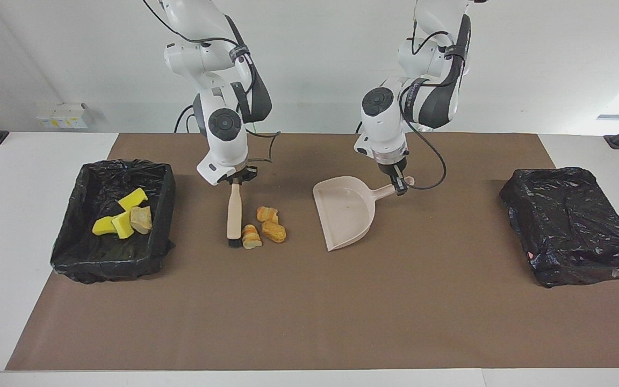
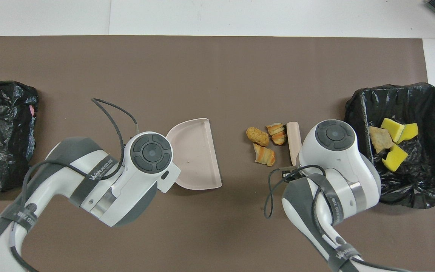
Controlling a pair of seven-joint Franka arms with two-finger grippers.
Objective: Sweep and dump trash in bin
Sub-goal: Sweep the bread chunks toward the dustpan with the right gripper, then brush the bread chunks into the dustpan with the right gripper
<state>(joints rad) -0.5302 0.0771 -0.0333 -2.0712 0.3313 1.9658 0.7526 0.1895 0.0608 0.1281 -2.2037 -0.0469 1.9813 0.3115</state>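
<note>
Facing view: the right gripper (image 1: 235,180) is clamped on the smooth wooden brush (image 1: 232,213), dark bristles down. Three lumpy tan bread pieces (image 1: 263,228) lie at its 3 o'clock. The left gripper (image 1: 398,185) pinches the glossy beige dustpan (image 1: 344,212) by its handle.

Overhead view: arm housings hide both grippers. Crinkled black-lined bin (image 2: 425,96) holds three yellow sponge wedges (image 2: 396,142) and one tan lump (image 2: 377,137).

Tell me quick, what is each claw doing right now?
Left claw: shut on the dustpan handle.
Right claw: shut on the brush handle, bristles beside the bread lumps.
</note>
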